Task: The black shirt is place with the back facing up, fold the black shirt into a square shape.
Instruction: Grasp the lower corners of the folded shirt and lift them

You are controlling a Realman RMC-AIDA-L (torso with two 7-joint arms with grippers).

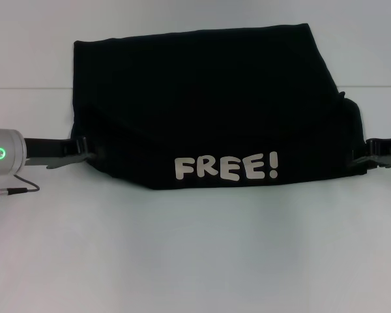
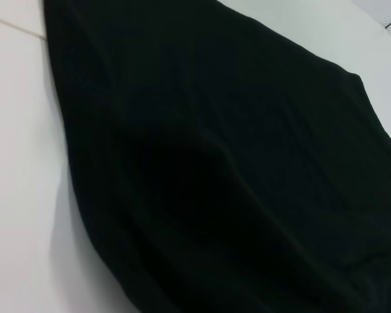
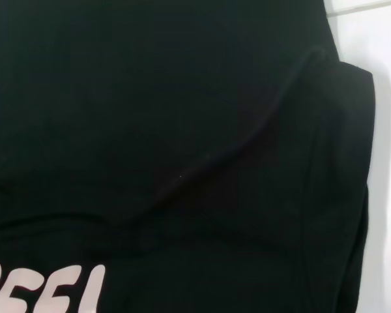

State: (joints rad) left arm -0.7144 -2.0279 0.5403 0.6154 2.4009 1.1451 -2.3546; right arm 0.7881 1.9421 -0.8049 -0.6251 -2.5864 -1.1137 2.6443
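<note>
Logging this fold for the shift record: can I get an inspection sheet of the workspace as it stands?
Surface: white table, a thin seam line across its far part.
Job's things: black shirt partly folded, near flap turned up showing "FREE!".
Clutter: nothing seen.
End effectors: left end effector at the shirt's left edge, right end effector at its right edge; whether they grip the fabric cannot be told.
Cables: thin dark cable under the left wrist.
Surroundings: nothing seen.
</note>
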